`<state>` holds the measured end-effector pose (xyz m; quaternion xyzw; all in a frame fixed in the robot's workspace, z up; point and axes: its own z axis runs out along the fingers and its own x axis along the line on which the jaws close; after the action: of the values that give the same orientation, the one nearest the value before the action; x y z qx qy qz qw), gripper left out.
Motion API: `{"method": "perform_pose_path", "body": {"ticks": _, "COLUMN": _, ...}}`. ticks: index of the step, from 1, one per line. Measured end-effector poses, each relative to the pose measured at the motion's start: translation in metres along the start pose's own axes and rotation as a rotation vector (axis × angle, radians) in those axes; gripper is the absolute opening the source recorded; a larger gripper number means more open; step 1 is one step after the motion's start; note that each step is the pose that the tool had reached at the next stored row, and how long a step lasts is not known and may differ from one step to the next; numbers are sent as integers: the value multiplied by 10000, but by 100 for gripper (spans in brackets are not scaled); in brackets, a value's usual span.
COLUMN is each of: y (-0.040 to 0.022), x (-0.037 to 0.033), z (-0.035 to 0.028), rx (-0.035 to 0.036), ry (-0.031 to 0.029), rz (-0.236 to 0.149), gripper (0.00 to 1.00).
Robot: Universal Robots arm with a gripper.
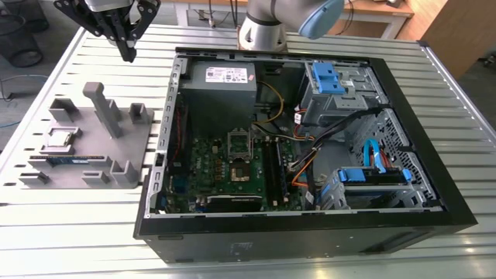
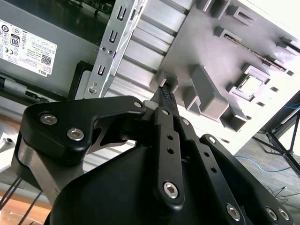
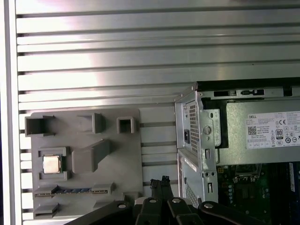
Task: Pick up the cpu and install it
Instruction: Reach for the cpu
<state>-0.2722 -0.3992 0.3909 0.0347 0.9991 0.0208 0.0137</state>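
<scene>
Surface: slatted aluminium table point(image 1: 78, 232), slats running along the exterior view's left-right. Room around it: a wire bin point(image 1: 23, 35) on the floor at the exterior view's far left, and wooden furniture point(image 1: 380, 9) at the far right.

On the exterior view's left of the table you have a grey fixture tray point(image 1: 93, 148) with raised posts and pockets. The cpu point(image 1: 62, 138) lies flat in a square pocket of that tray, silver top up; you see it in both wrist views too point(image 3: 51, 164) point(image 2: 251, 84). A memory stick point(image 1: 66, 158) lies in a slot just beside it.

The open computer case point(image 1: 310, 229) lies on its side and takes up the middle and right. Inside are the power supply point(image 1: 220, 78) and the motherboard point(image 1: 268, 165) with its socket point(image 1: 234, 170).

The gripper point(image 1: 128, 53) hangs over the slats by the case's far corner, well apart from the cpu. Its fingers are clenched together on nothing, as the second wrist view point(image 2: 165, 93) also shows. The arm point(image 1: 268, 29) stands behind the case.

Edges: the case's metal wall rises just beside the tray, with a narrow strip of bare slats between them. There is open table on the near side of the tray and of the case.
</scene>
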Motion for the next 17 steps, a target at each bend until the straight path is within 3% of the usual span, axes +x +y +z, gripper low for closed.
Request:
{"method": "perform_pose_path", "body": {"ticks": 9, "y": -2, "x": 29, "z": 0, "rx": 0, "ry": 0, "rz": 0, "gripper": 11}}
{"method": "perform_pose_path", "body": {"ticks": 17, "y": -7, "x": 98, "z": -1, "rx": 0, "ry": 0, "rz": 0, "gripper": 11}}
